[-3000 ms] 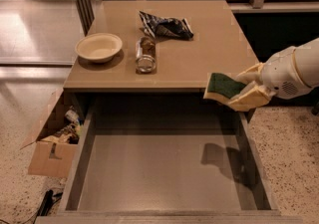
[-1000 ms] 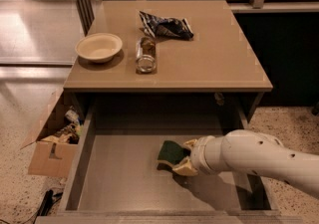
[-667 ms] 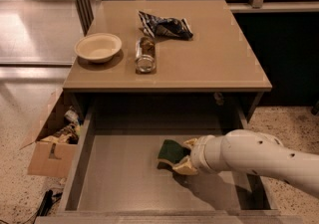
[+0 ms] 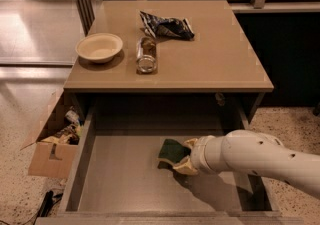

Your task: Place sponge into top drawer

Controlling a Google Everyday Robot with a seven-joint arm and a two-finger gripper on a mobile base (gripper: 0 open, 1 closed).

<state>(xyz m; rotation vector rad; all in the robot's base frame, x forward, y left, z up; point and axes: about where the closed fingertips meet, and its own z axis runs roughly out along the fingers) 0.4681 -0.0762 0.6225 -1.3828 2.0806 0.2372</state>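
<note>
The sponge (image 4: 171,151), dark green on top with pale foam below, sits low inside the open top drawer (image 4: 120,179), right of its middle, at or just above the bottom. My gripper (image 4: 184,157) reaches in from the right on a white arm. Its cream fingers (image 4: 185,170) are opening at the sponge's right end. The drawer is pulled out in front of the table (image 4: 215,64).
On the table stand a cream bowl (image 4: 99,47), a glass jar (image 4: 146,55) lying on its side, and a dark blue-and-white snack bag (image 4: 166,25). A brown cardboard box (image 4: 50,149) with clutter stands on the floor left of the drawer.
Three seconds ago my gripper held the sponge up beside the table's right edge. It has come down and left into the drawer. Over the last second it has barely moved.
</note>
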